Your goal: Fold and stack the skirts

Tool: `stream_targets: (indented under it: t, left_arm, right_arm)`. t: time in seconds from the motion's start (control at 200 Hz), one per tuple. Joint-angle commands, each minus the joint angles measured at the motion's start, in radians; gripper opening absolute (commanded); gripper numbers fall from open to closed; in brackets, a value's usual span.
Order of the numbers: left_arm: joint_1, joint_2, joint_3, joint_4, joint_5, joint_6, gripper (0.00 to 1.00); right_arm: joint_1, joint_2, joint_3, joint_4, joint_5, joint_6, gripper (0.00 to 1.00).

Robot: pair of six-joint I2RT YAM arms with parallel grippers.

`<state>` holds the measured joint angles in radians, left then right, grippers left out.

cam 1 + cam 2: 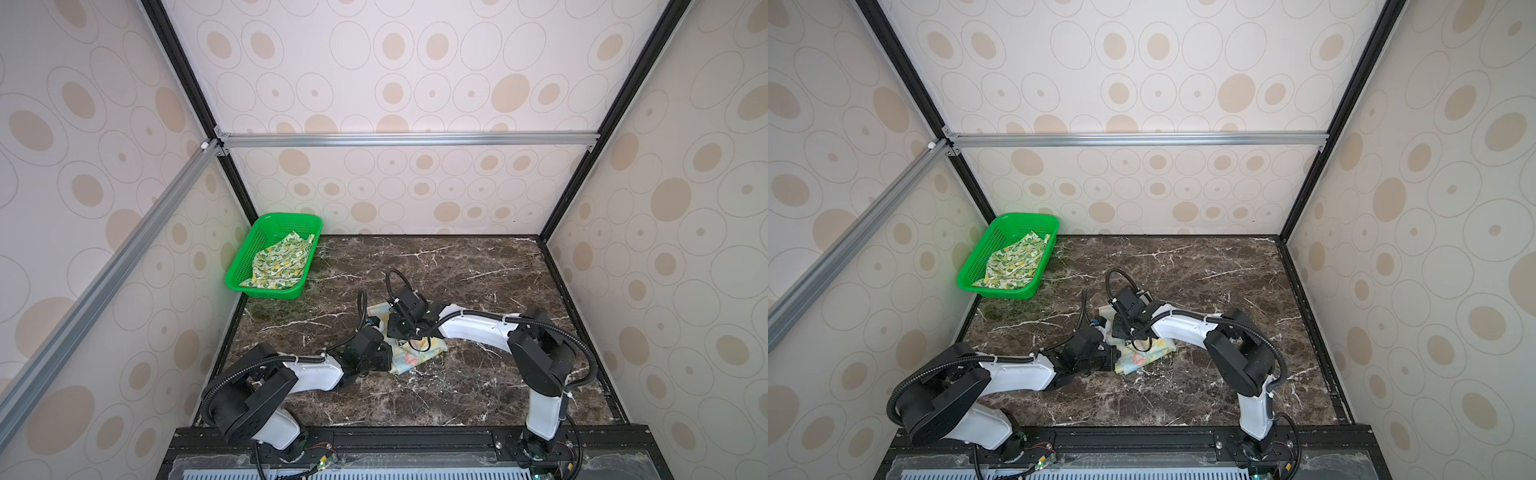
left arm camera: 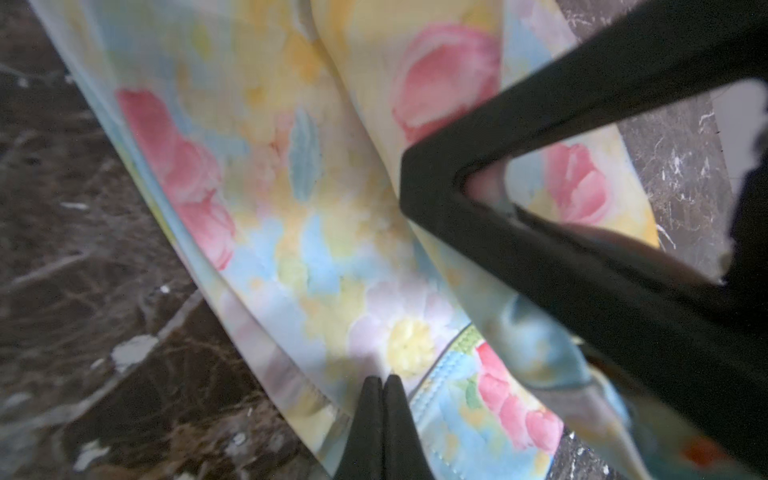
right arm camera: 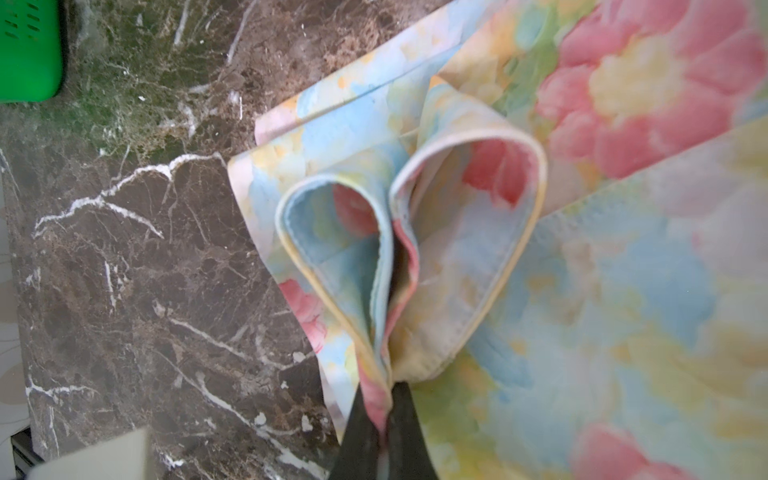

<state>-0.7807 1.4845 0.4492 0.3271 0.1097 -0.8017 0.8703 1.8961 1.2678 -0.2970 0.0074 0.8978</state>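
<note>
Clamping floral skirt (image 3: 602, 270) hem, right gripper (image 3: 384, 409), left gripper (image 2: 381, 384) pressed together, long axis hidden.

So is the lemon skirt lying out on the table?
No, the lemon skirt lies inside the green mesh basket in the back corner.

Right hand (image 3: 383, 436) pinched tight on a gathered hem of the pastel floral skirt (image 3: 602, 270), two hemmed loops fanning out from the pinch, remaining cloth spread over the dark marbled bench (image 3: 124, 270), green basket (image 3: 29, 50) corner well apart
</note>
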Motion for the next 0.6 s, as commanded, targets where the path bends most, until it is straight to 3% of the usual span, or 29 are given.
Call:
stream_targets:
  t: [0.0, 0.165, 0.41, 0.595]
  left_arm:
    - [-0.003, -0.028, -0.010, -0.068, -0.021, -0.020, 0.00]
    - [-0.002, -0.108, 0.039, -0.204, -0.079, -0.011, 0.00]
    - [-0.001, -0.292, 0.079, -0.383, -0.217, -0.003, 0.00]
    - [0.020, -0.298, 0.135, -0.412, -0.240, 0.029, 0.00]
  right_arm:
    - [0.008, 0.022, 0.007, 0.026, 0.003, 0.006, 0.10]
    - [0.007, 0.013, 0.010, 0.041, -0.018, 0.016, 0.28]
    - [0.007, -0.047, -0.008, 0.072, -0.048, 0.038, 0.37]
    - [0.003, -0.138, -0.053, 0.081, -0.041, 0.040, 0.40]
